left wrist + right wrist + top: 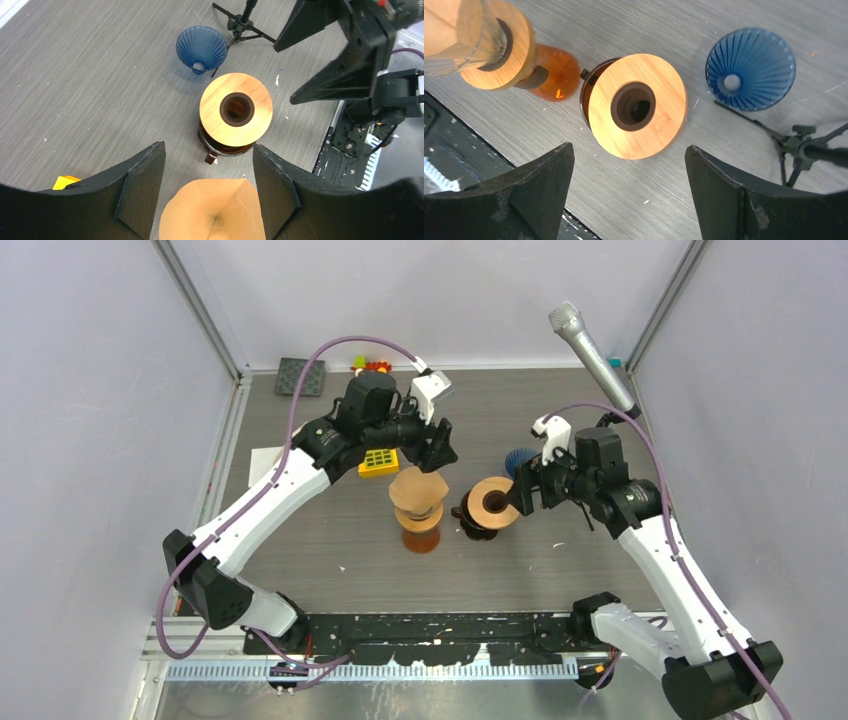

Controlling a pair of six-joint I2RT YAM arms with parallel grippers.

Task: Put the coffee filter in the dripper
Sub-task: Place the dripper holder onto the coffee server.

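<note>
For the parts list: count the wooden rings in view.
2. One wooden ring tops the dark brown glass, centre; the second ring sits beside it under the paper filter. None looks hidden.

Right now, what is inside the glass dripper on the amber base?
A brown paper coffee filter stands open in the glass dripper. The filter hides the dripper's bottom and outlet.

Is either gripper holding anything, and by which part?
Right gripper: open, empty. Left gripper: open, empty, fingers clear of the paper filter.
</note>
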